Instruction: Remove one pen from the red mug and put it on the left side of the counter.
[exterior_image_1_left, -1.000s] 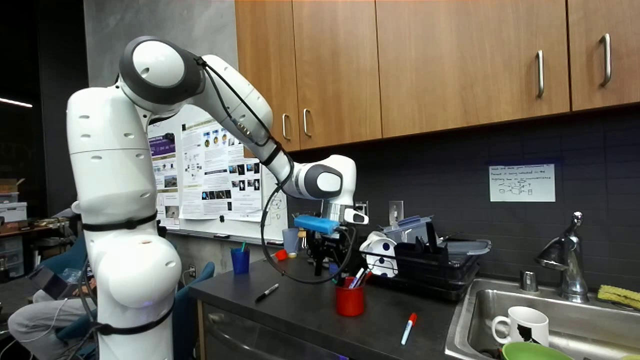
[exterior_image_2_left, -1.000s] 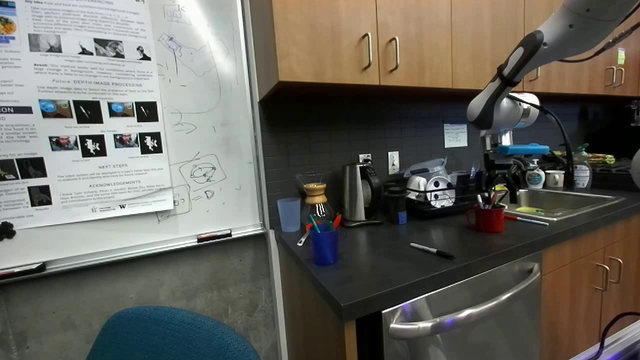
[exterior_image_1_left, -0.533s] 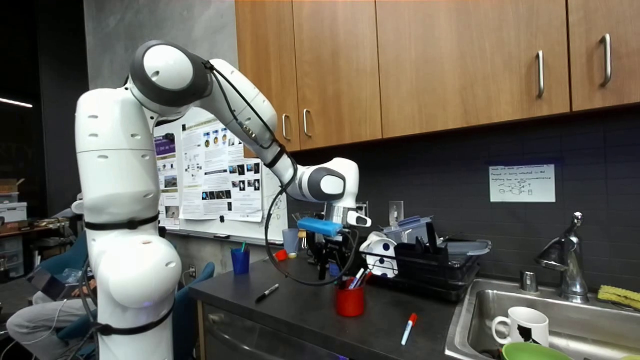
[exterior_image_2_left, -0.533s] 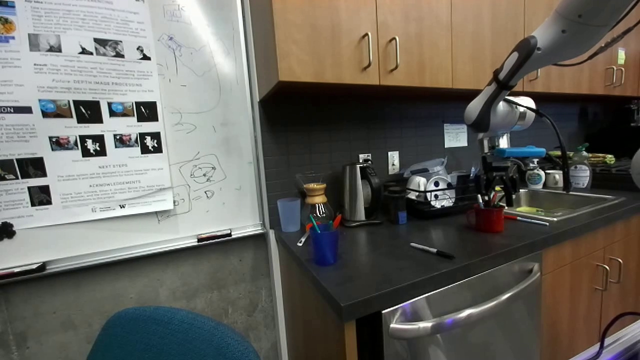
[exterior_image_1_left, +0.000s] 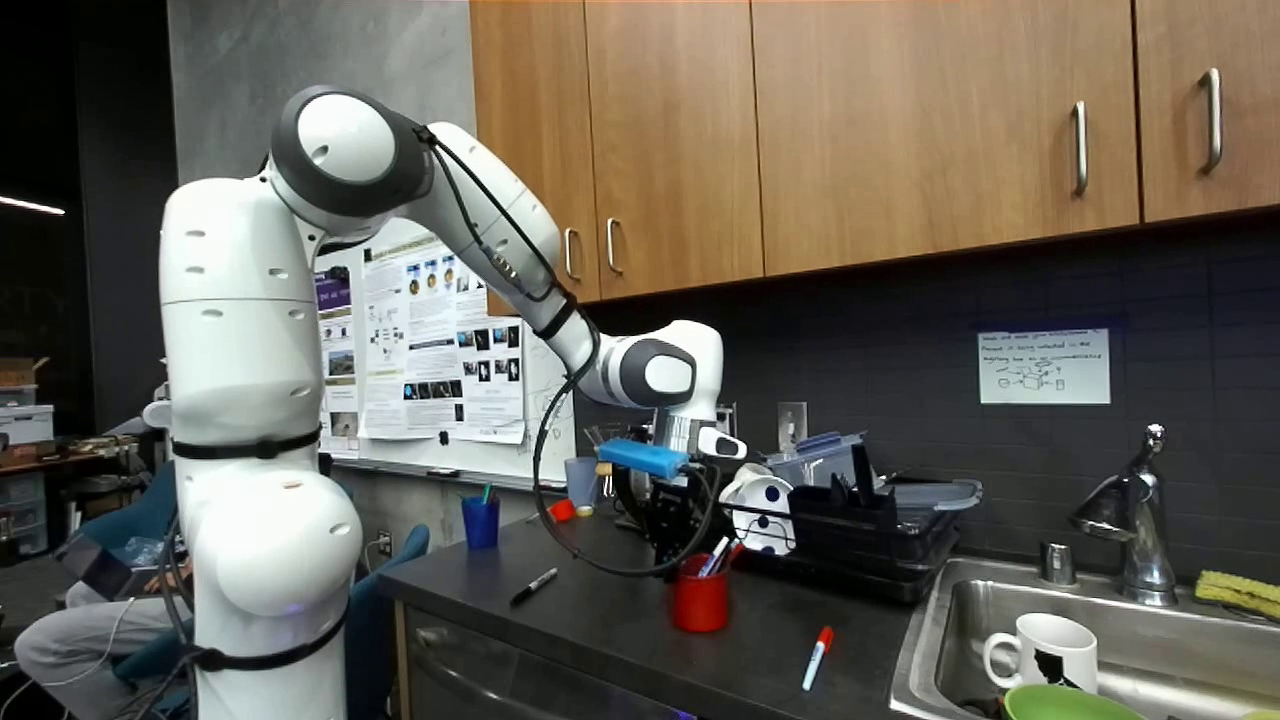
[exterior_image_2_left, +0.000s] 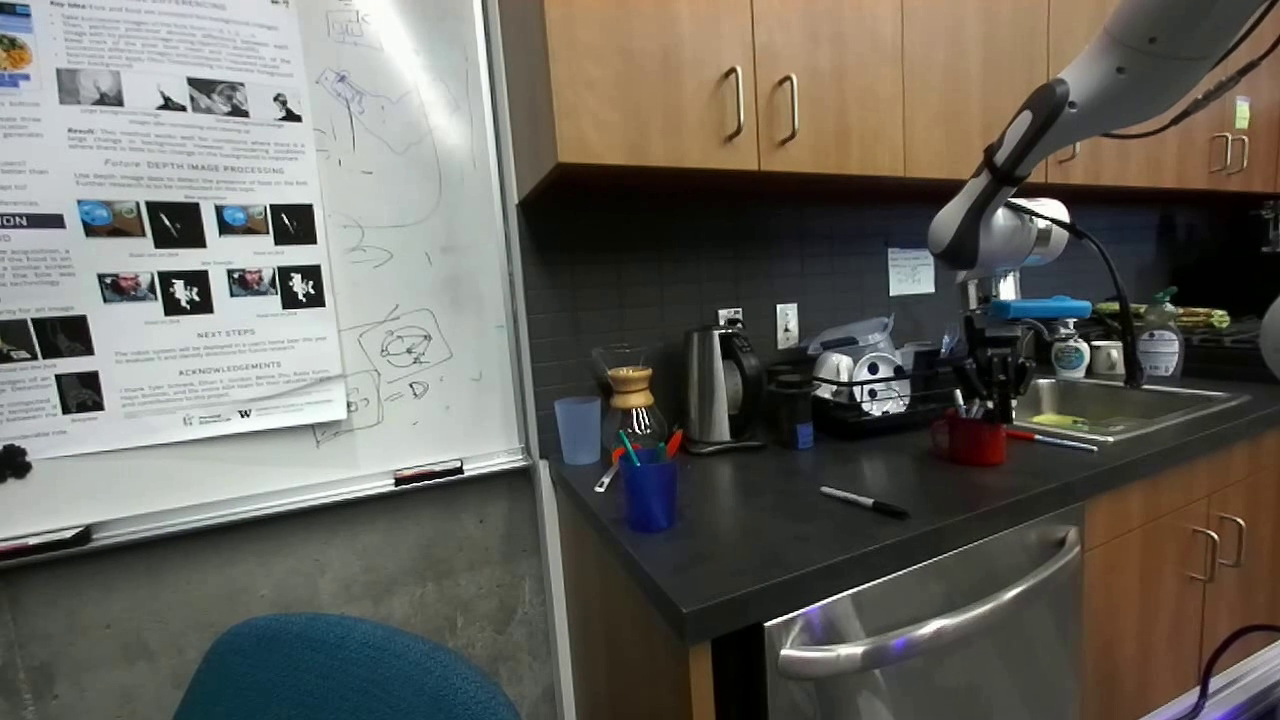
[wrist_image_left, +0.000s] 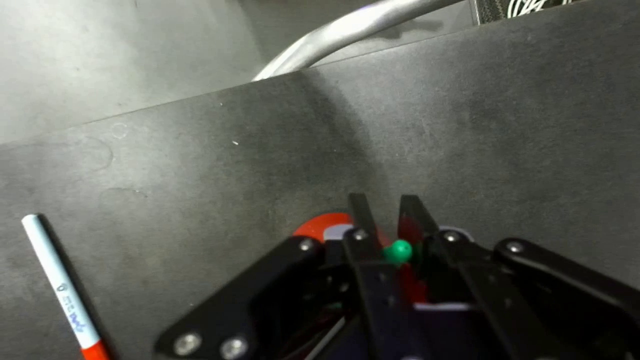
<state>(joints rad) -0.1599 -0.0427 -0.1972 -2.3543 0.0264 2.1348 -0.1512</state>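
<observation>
The red mug (exterior_image_1_left: 700, 603) stands upright on the dark grey counter (exterior_image_2_left: 760, 540), with several pens in it. A white pen (exterior_image_1_left: 714, 556) leans out of its top. Directly over the mug is my gripper (exterior_image_2_left: 1000, 412), pointing down, with its fingertips at about rim height. In the wrist view, the gripper (wrist_image_left: 383, 198) is open by a narrow gap, and a pen's round green end (wrist_image_left: 398, 251) sits between its fingers, nearer the right one; a grip on it does not show. Most of the mug is hidden there, but a red part of the mug (wrist_image_left: 320, 223) shows.
A red-capped marker (exterior_image_1_left: 817, 657) and a black-and-white marker (exterior_image_2_left: 863, 500) lie on the counter. At its left end stands a blue cup (exterior_image_2_left: 650, 492). Behind the mug are a dish rack (exterior_image_1_left: 850, 530) and kettle (exterior_image_2_left: 710, 385); a steel sink (exterior_image_1_left: 930, 640) lies to the right.
The gripper has come down a little over the mug and shifted slightly sideways. Its fingers, wide apart a second ago, have drawn close together. The mug has stayed in place.
</observation>
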